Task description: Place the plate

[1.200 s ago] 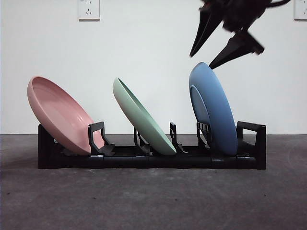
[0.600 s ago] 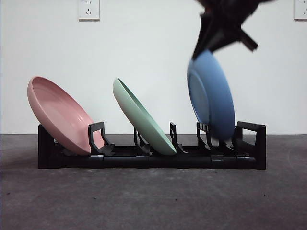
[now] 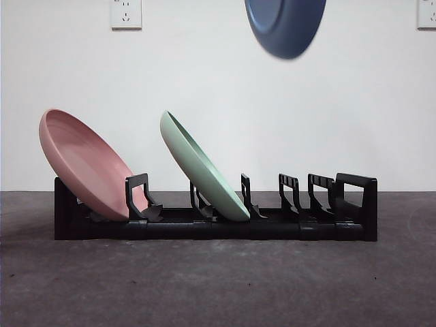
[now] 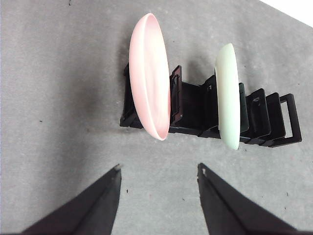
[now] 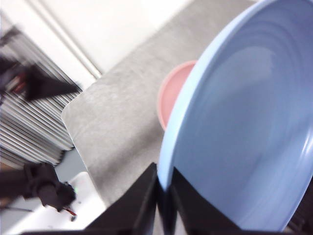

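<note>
- The grey table carries a long black plastic dish rack; around it the surface is bare, with open room on the near side and at both ends.
- In the rack, a round pink plastic plate leans in the left slot and a round pale green plate leans in the middle one. The slots at the right end, between the upright dividers, stand empty.
- The round blue plastic plate hangs high above the rack, over its right half and well apart from it.
- The right pincer is clamped on the blue plate's rim, so the carrying step appears to be in hand.
- The next move likely calls for carrying the plate to clear table and lowering it level.
- The left pincer waits with jaws spread and empty.
</note>
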Robot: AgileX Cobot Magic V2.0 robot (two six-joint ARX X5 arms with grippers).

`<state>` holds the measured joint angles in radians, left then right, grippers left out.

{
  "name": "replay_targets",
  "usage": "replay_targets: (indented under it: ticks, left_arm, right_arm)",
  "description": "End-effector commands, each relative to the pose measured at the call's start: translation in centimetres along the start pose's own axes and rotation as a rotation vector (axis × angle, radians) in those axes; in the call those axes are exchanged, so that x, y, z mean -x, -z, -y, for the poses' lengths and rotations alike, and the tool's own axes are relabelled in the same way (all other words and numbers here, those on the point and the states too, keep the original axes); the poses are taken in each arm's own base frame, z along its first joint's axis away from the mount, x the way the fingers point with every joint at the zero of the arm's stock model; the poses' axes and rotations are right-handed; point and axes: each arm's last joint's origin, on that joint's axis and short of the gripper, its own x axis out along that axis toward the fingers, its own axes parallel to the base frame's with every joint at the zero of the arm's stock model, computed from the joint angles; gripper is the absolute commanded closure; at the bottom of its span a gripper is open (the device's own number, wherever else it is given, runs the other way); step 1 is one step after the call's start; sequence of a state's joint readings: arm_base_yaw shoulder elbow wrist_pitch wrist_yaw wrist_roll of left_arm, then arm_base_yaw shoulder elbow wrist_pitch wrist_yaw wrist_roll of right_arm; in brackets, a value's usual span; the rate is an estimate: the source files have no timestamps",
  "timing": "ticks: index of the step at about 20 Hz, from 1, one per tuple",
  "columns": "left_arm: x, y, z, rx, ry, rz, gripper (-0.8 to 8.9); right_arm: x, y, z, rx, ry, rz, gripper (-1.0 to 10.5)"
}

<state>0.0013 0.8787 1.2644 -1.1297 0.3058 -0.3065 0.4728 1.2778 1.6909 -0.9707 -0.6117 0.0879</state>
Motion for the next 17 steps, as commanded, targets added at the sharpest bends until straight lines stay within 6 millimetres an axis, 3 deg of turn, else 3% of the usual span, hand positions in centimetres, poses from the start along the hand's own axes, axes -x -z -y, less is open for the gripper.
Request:
replay_targets:
  ticks: [1,5,11,14,17]
  left_arm:
    - [0.4,-0.4,0.3,-0.018,0.009,0.018,5.66]
    - [0.4,-0.4,0.3,-0.017,0.008,0.016,5.66]
    - [0.4,-0.4,0.3,-0.018,0.008,0.015,5.66]
    - [0.4,-0.4,0.3,-0.024,0.008,0.016,5.66]
    - [0.4,-0.4,0.3,-0.041,0.007,0.016,5.66]
  right_arm:
    - [-0.1,3.0,-2.0,0.124,-0.024,0.070,9.4]
    - [-0.6,10.1,-4.0,0.250,-0.088,0.175,9.4]
    - [-1.9,19.3,-3.9,0.342,-0.052,0.072,9.4]
    - [-3.2,21.6,-3.8,0.381,0.015,-0.067,9.4]
    - [-6.0,22.9,-4.6,0.496,0.036,-0.242,9.4]
